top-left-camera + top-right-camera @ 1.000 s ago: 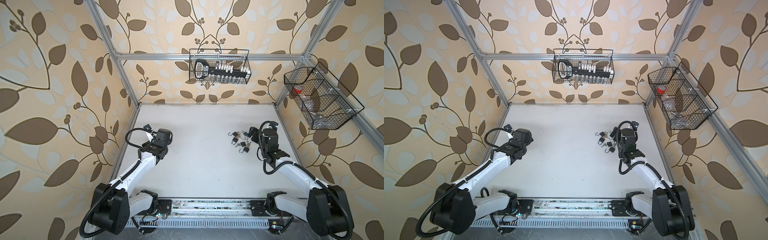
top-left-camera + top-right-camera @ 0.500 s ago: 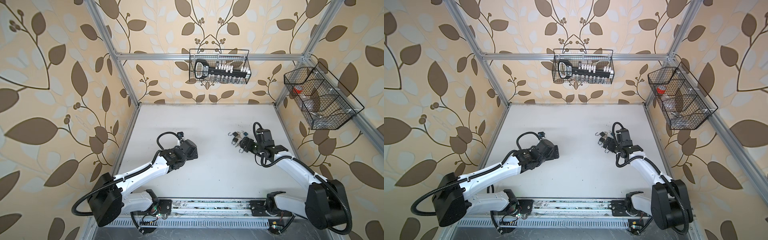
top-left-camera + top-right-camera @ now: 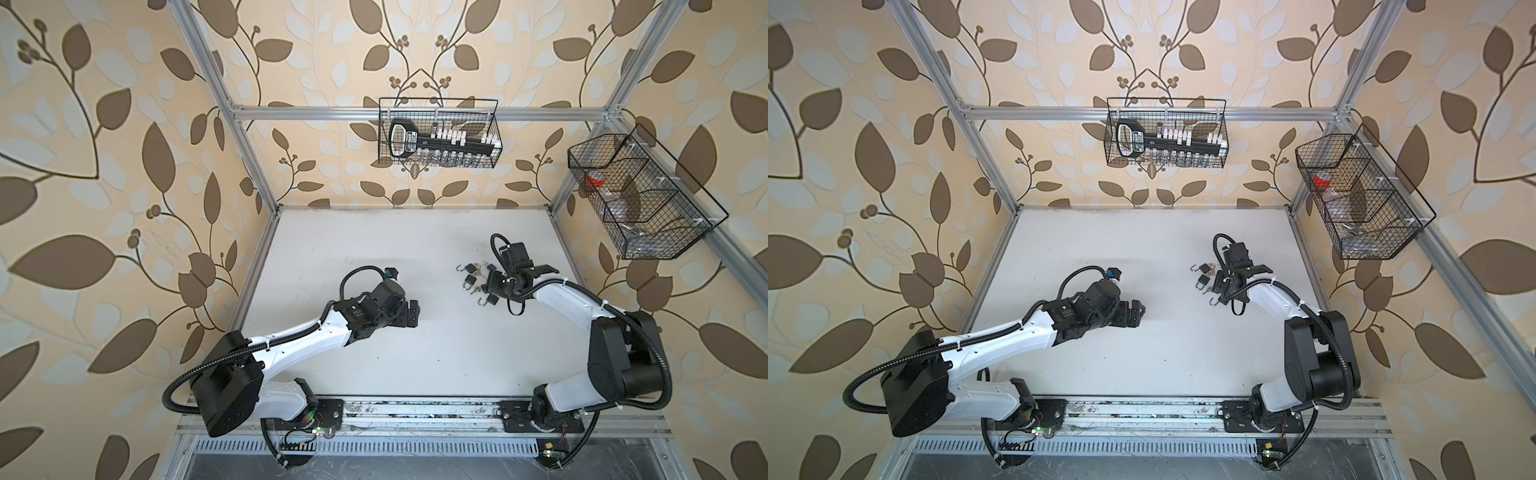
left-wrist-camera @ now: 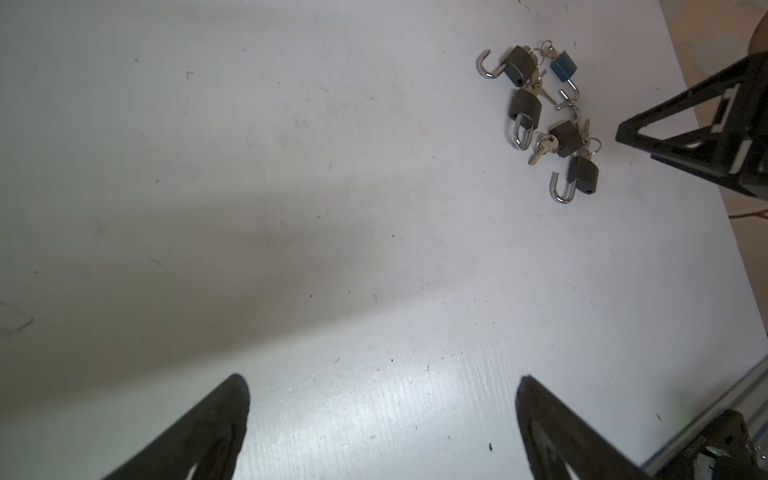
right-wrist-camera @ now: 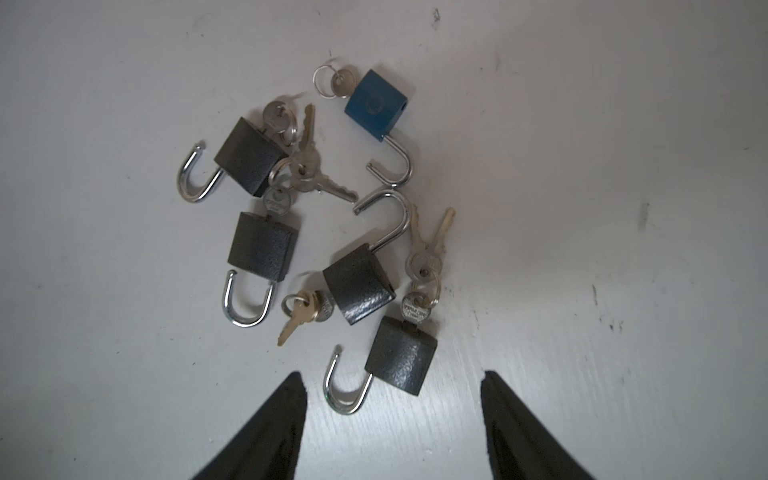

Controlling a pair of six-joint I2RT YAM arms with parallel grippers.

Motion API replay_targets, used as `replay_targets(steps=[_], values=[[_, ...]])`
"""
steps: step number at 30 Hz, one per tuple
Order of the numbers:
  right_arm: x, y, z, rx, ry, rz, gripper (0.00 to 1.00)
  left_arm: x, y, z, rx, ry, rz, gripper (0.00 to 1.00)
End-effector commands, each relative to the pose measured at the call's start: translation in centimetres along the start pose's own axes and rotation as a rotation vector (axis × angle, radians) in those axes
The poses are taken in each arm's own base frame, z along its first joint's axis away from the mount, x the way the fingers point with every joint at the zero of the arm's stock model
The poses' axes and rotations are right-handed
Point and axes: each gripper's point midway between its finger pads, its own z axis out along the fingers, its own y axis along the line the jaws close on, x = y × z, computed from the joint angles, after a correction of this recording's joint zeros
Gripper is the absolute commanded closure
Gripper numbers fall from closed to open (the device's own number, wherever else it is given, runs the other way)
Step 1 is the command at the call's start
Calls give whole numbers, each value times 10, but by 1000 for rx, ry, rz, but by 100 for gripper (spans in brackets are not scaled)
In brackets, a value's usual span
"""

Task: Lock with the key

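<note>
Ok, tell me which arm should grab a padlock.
Right. The right gripper hovers part open with the nearest black padlock just beyond its fingertips. The left gripper hovers open over bare table, apart from the padlock pile.

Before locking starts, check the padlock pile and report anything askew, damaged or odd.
Nothing looks damaged. Four dark grey metal padlocks and one blue metal padlock lie jumbled on the white table, every silver shackle swung open, their small key rings overlapping.

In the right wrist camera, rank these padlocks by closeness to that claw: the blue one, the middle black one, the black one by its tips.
From the right gripper:
1. The nearest black padlock, lying just beyond its fingertips.
2. The middle black padlock, at the cluster's centre.
3. The blue padlock, at the cluster's far edge.
</note>
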Motion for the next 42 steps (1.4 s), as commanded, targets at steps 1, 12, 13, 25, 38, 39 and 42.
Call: replay_targets(steps=[1,12,13,25,38,39,42], values=[[-22,-1,3,44,-20,-22,37,-19,-10,-11,66,-49,-9,1],[-65,11,34,43,-37,-219,39,-39,-1,-30,250,-76,-176,1],[-69,11,36,38,-38,-226,40,-40,1,-31,258,-68,-187,1],[-79,21,63,-24,13,-332,46,-44,10,-35,254,-43,-196,2],[-80,10,82,62,62,-366,50,-40,15,-34,231,-29,-209,2],[-80,9,83,69,64,-367,50,-39,15,-34,231,-27,-211,2],[-79,5,85,89,71,-368,50,-39,16,-33,226,-24,-214,1]])
